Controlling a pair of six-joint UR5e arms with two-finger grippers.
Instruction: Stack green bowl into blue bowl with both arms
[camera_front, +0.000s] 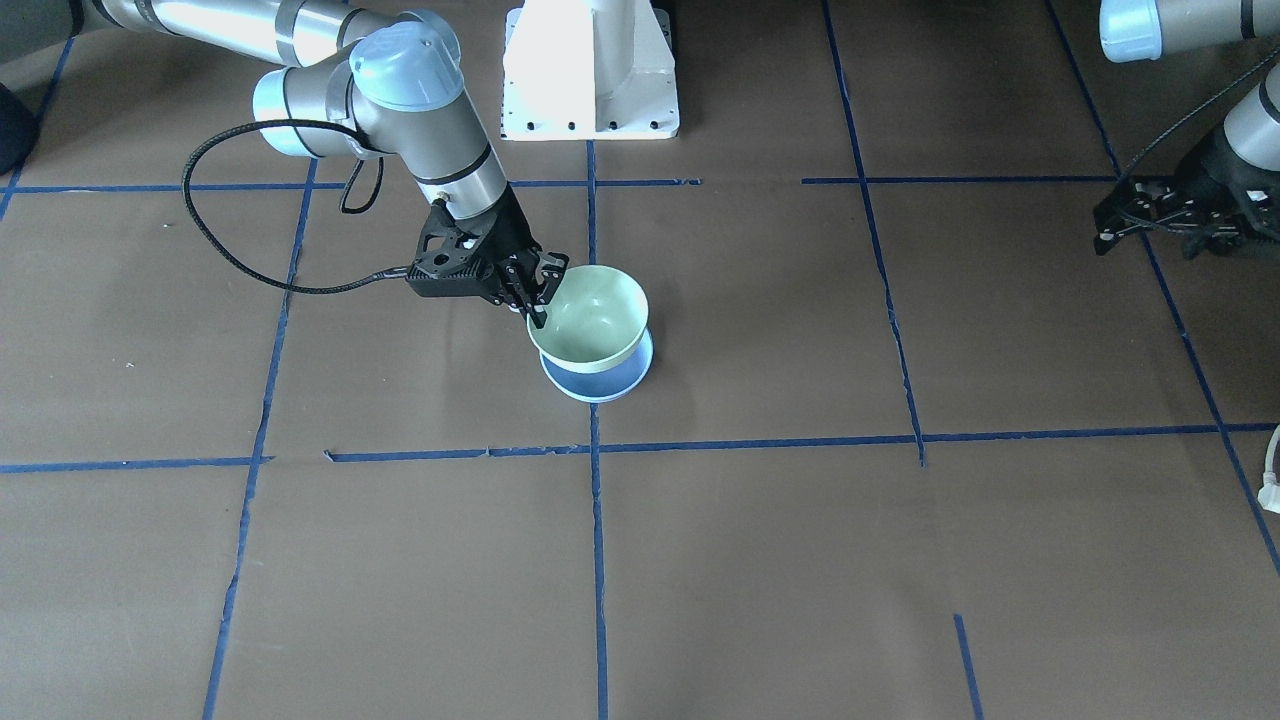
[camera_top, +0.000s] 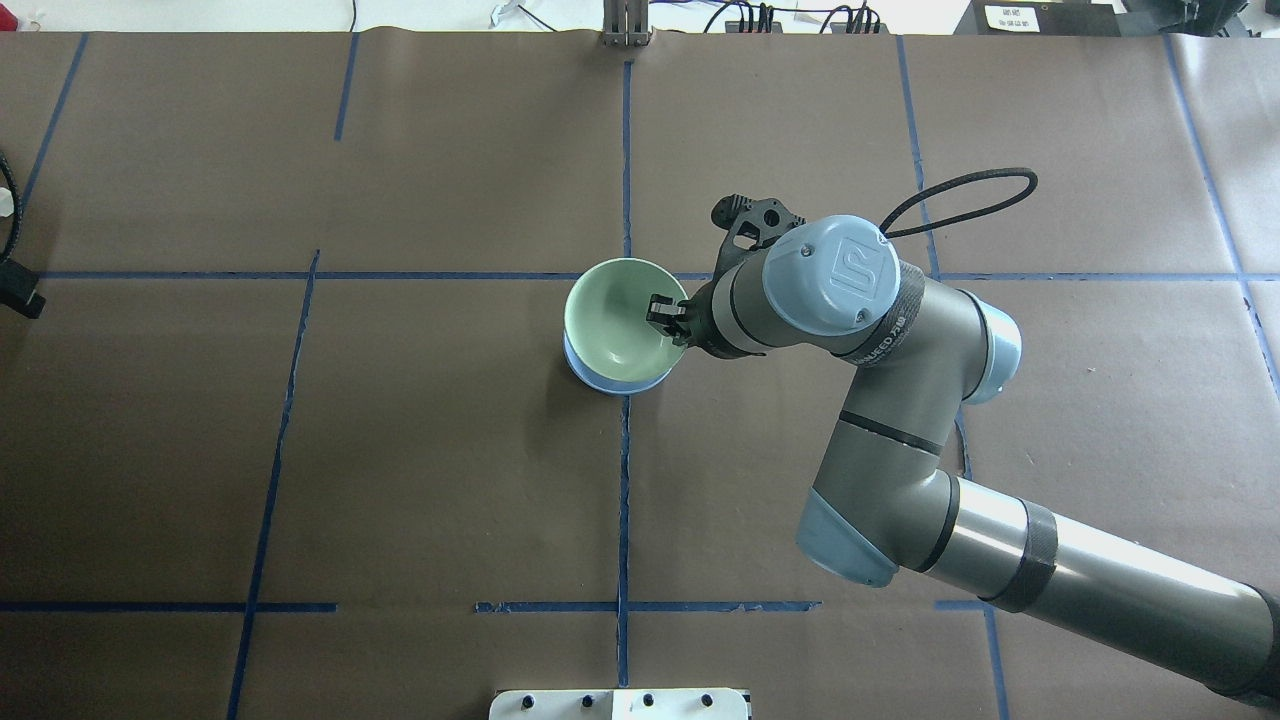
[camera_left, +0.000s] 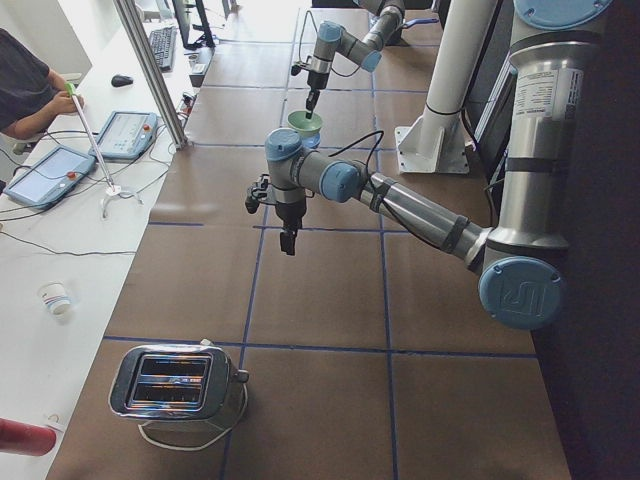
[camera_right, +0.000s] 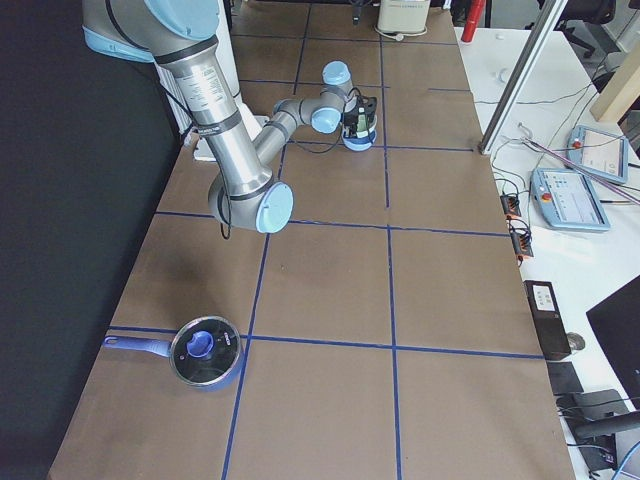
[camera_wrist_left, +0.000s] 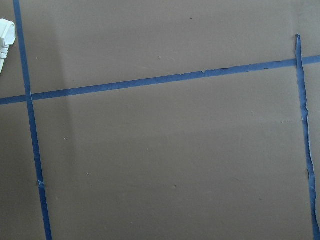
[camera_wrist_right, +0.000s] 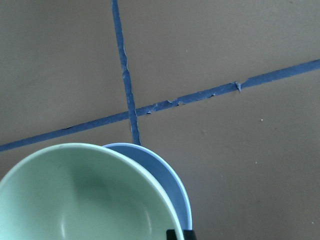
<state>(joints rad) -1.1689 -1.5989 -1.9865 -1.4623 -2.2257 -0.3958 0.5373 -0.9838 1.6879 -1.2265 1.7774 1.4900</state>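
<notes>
One plain, pale green bowl (camera_front: 597, 312)

green bowl (camera_front: 592, 312) tilted inside blue bowl (camera_front: 603, 386), right gripper (camera_front: 532, 297) on its rim

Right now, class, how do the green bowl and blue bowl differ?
The green bowl is mint, the blue bowl periwinkle. The green bowl is on top, tilted; the blue bowl lies beneath it on the table. The right gripper pinches the green bowl's rim; nothing holds the blue bowl. Both look round, plain, similar in size.
</notes>
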